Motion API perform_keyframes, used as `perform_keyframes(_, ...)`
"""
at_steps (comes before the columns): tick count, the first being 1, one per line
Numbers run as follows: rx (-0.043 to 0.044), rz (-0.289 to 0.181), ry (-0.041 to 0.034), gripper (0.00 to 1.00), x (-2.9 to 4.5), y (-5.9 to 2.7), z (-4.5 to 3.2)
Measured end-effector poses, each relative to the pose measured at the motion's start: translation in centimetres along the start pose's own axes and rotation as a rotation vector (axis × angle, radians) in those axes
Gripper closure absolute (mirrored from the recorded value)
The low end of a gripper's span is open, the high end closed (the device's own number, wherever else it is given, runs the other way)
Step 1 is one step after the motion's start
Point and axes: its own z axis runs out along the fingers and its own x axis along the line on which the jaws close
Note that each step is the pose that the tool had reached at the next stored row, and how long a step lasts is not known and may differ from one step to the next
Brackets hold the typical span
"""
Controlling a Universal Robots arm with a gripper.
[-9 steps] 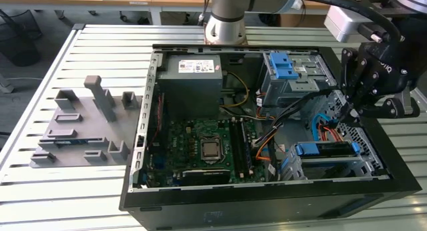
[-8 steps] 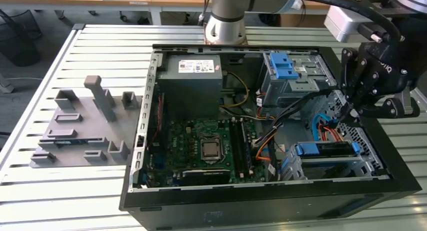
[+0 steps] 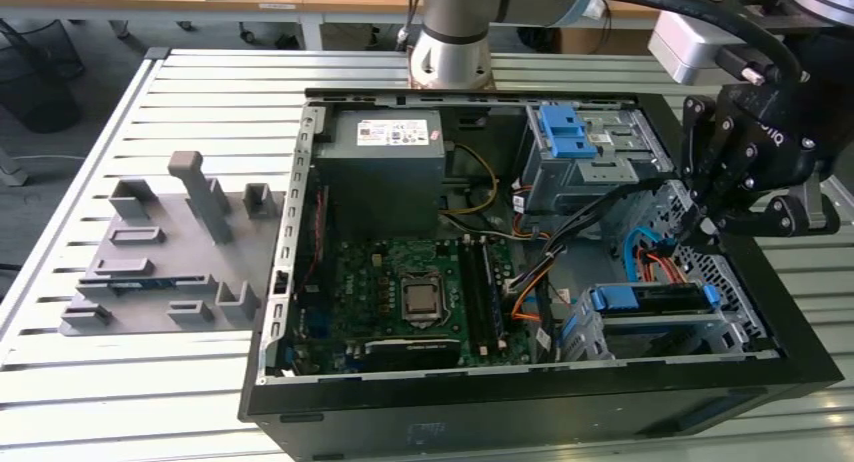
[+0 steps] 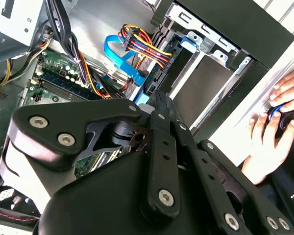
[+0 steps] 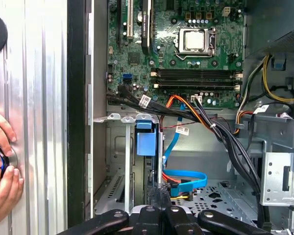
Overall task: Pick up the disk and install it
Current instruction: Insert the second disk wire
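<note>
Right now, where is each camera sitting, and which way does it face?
Exterior view: off the arm, above, looking down on the open computer case; the gripper hangs over the drive cage.
First wrist view: on the arm, facing down into the case at the motherboard; a person's hand shows.
Second wrist view: on the arm, behind the gripper.
Both wrist views share the blue cable.

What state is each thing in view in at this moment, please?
Computer case: lying on its side, side panel off.
Disk: slotted in the drive cage, blue bracket on, not gripped.
Gripper: jaws shut, empty, above the cage.
Processor socket: bare, no cooler.
Hands: resting beside the case.
</note>
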Motion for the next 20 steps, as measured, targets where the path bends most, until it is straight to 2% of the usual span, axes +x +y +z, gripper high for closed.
perform_keyframes(13, 0.0, 0.0, -0.0001, 0.89, 0.0, 0.02, 0.01)
perform_keyframes(15, 0.0, 0.0, -0.0001, 0.89, 0.0, 0.02, 0.01)
perform_keyframes(16, 0.0, 0.0, 0.0, 0.82, 0.0, 0.02, 0.01)
perform_keyframes(20, 0.0, 0.0, 0.0, 0.82, 0.0, 0.03, 0.01)
